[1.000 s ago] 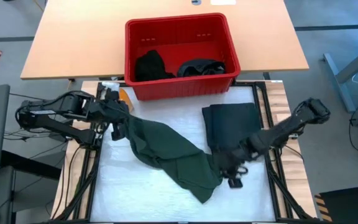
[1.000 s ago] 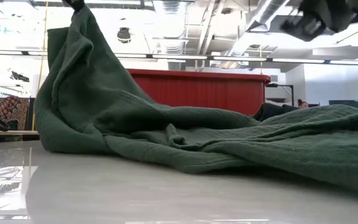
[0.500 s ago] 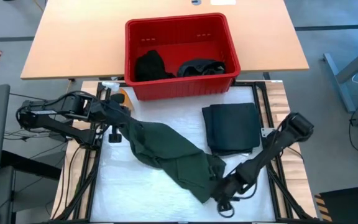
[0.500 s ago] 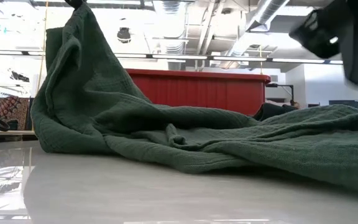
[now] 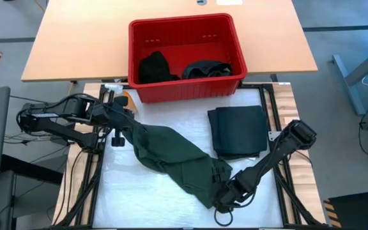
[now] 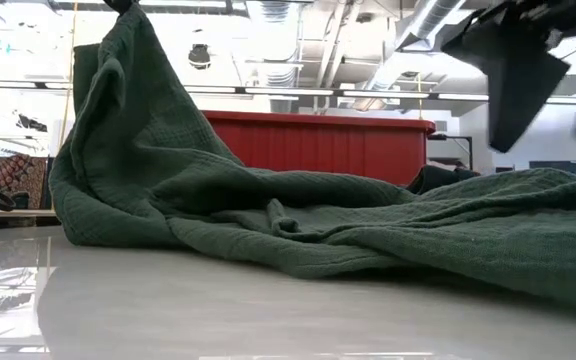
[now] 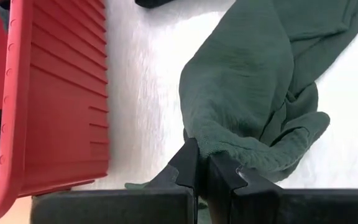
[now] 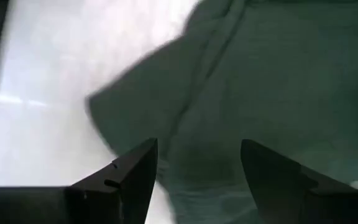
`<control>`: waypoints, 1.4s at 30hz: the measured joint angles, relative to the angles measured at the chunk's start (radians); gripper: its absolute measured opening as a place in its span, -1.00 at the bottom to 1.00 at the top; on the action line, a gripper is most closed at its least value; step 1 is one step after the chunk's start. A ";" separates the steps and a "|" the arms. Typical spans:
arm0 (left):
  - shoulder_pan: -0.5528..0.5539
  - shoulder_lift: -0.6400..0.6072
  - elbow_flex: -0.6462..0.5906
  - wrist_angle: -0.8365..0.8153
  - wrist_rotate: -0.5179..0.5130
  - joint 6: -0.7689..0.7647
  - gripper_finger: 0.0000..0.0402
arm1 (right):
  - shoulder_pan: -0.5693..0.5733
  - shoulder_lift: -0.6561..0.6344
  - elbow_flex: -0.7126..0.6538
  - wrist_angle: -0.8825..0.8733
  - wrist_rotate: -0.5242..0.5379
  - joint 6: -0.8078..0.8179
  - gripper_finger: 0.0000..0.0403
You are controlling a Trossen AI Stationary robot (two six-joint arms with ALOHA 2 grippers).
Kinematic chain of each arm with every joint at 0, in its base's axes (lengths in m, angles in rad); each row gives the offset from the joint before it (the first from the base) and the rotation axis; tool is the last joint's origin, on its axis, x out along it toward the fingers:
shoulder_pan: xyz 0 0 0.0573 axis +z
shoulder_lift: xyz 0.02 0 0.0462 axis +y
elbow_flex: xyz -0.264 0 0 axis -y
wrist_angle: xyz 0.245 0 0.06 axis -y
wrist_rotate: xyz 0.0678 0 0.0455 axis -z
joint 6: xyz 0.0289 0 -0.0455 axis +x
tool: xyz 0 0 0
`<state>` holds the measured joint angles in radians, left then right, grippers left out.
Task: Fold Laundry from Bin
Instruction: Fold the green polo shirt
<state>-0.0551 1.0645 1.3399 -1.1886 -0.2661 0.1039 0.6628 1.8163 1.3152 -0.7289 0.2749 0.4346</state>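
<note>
Beside the bright red plastic bin, the left pincer clamps the dark green cloth garment; the right pincer hangs wide over its far end.

A dark olive-green garment sprawls crumpled and diagonal across the white tabletop, one end lifted and pinched in the closed left gripper near the bin's front corner, the rest trailing down toward the near edge in loose folds; in the low view it rises to a peak on the left and slumps flat to the right. Beside it lies a charcoal-black piece, folded into a neat flat rectangle. The bright red bin, ribbed and thick-rimmed, stands at the far side, upright, with two dark bunched garments inside
</note>
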 joint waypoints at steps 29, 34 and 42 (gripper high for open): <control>0.001 0.003 -0.001 0.036 -0.003 -0.048 -1.00 | -0.001 0.055 -0.030 -0.040 0.117 0.053 -0.57; 0.001 0.003 -0.001 0.036 0.001 -0.041 -1.00 | 0.014 0.054 -0.030 -0.025 0.069 0.107 -0.58; 0.001 0.003 -0.001 0.035 0.018 -0.028 -1.00 | 0.030 0.053 -0.015 -0.010 0.064 0.141 -0.17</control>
<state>-0.0544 1.0672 1.3392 -1.1534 -0.2481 0.0762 0.6930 1.8696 1.3003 -0.7391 0.3393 0.5760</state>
